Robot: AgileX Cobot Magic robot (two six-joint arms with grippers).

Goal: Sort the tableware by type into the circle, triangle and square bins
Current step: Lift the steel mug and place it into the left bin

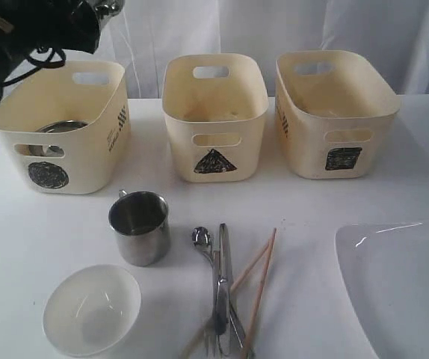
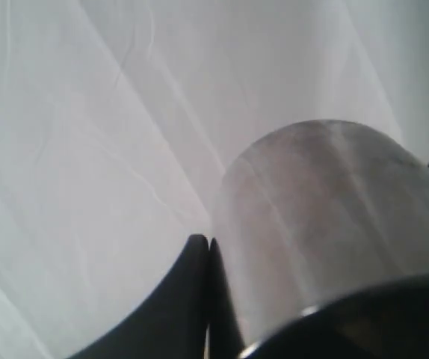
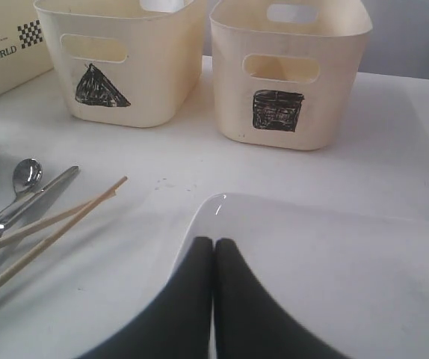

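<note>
My left gripper (image 2: 204,241) is high over the back of the circle bin (image 1: 87,161), shut on the wall of a steel mug (image 2: 326,217), whose shiny edge (image 1: 108,9) shows at the top of the exterior view. Another steel mug (image 1: 61,127) lies inside that bin. On the table stand a third steel mug (image 1: 140,226) and a small white bowl (image 1: 92,308). Spoon (image 1: 202,239), knife (image 1: 224,277) and chopsticks (image 1: 261,284) lie together; a fork is partly hidden under them. My right gripper (image 3: 214,243) is shut and empty over the large white plate (image 3: 334,269).
The triangle bin (image 1: 214,112) and the square bin (image 1: 334,112) stand in a row to the right of the circle bin, along the back of the white table. A white curtain hangs behind them. The plate (image 1: 401,284) fills the front right corner.
</note>
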